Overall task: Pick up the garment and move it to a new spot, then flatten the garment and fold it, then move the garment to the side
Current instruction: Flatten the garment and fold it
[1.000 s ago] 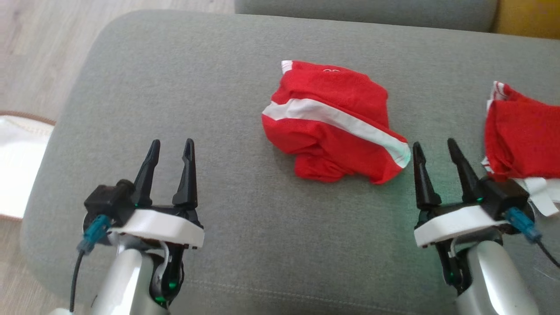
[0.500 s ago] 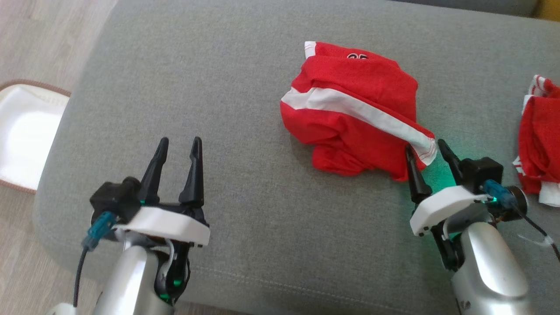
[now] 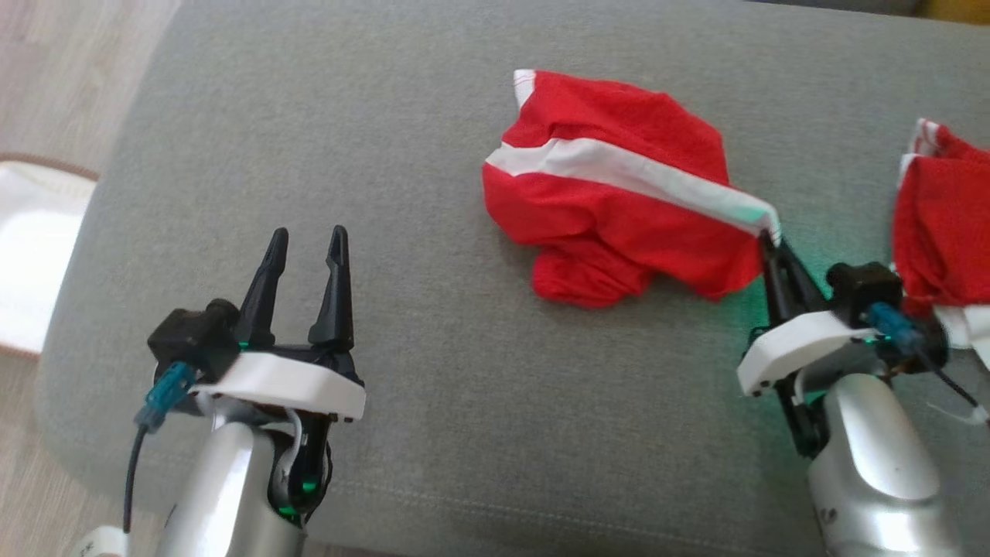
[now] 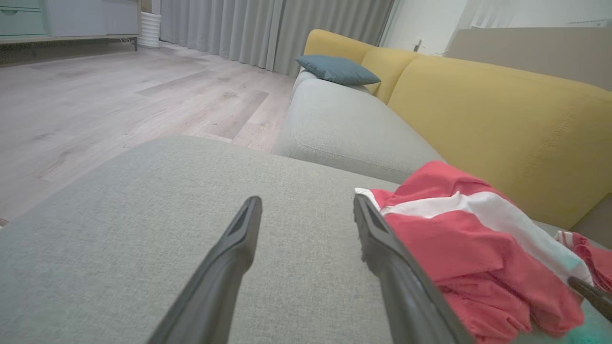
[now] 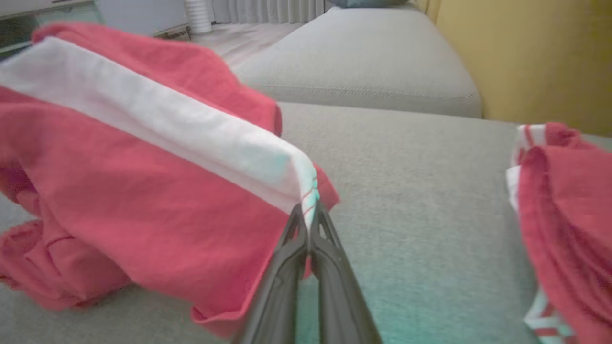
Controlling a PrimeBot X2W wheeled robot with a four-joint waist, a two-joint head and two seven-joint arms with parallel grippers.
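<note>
A crumpled red garment (image 3: 619, 193) with a white stripe lies on the grey sofa seat (image 3: 433, 371), right of centre. My right gripper (image 3: 772, 241) is shut on the stripe's right corner; the right wrist view shows the garment (image 5: 143, 177) draped from the pinched fingertips (image 5: 309, 220). My left gripper (image 3: 305, 238) hovers open over bare cushion at the lower left, well apart from the cloth. In the left wrist view the garment (image 4: 459, 234) lies just right of the open fingers (image 4: 239, 239).
A second red and white garment (image 3: 940, 232) lies at the seat's right edge, close to my right wrist, also seen as a red heap (image 5: 564, 210). A white-lined basket stands on the wood floor to the left. A yellow backrest (image 4: 502, 124) stands behind.
My right gripper moved forward to the garment's right corner and shut on the white stripe. The camera shifted. The left gripper stayed open where it was.
</note>
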